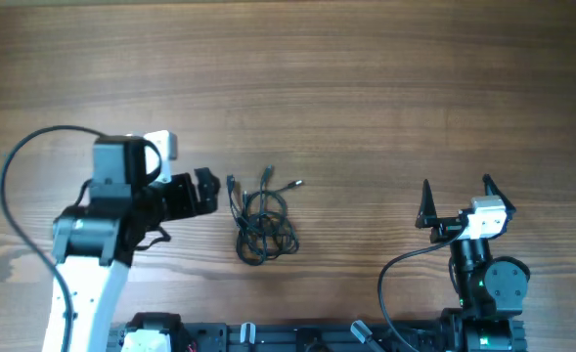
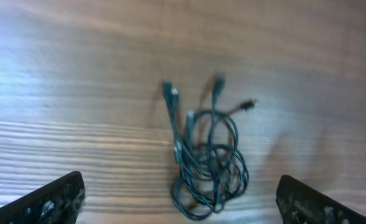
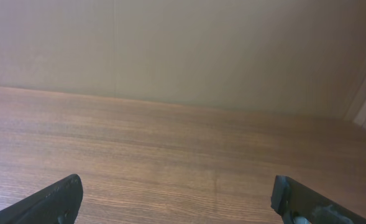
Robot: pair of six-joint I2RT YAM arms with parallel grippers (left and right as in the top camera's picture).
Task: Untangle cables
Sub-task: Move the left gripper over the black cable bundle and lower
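The cables (image 1: pixel 261 223) lie in one knotted bundle of thin black cords on the wooden table, with several plug ends fanning out at its far side. My left gripper (image 1: pixel 206 191) is open just left of the bundle, apart from it. In the left wrist view the cables (image 2: pixel 207 162) lie between and ahead of the open fingers (image 2: pixel 183 202). My right gripper (image 1: pixel 458 200) is open and empty near the front right, far from the cables. The right wrist view shows only bare table between its fingers (image 3: pixel 176 199).
The wooden table (image 1: pixel 366 108) spreads all round the bundle. The arm bases and their thick black cables (image 1: pixel 14 166) stand along the front edge. A pale wall (image 3: pixel 183 50) stands behind the table in the right wrist view.
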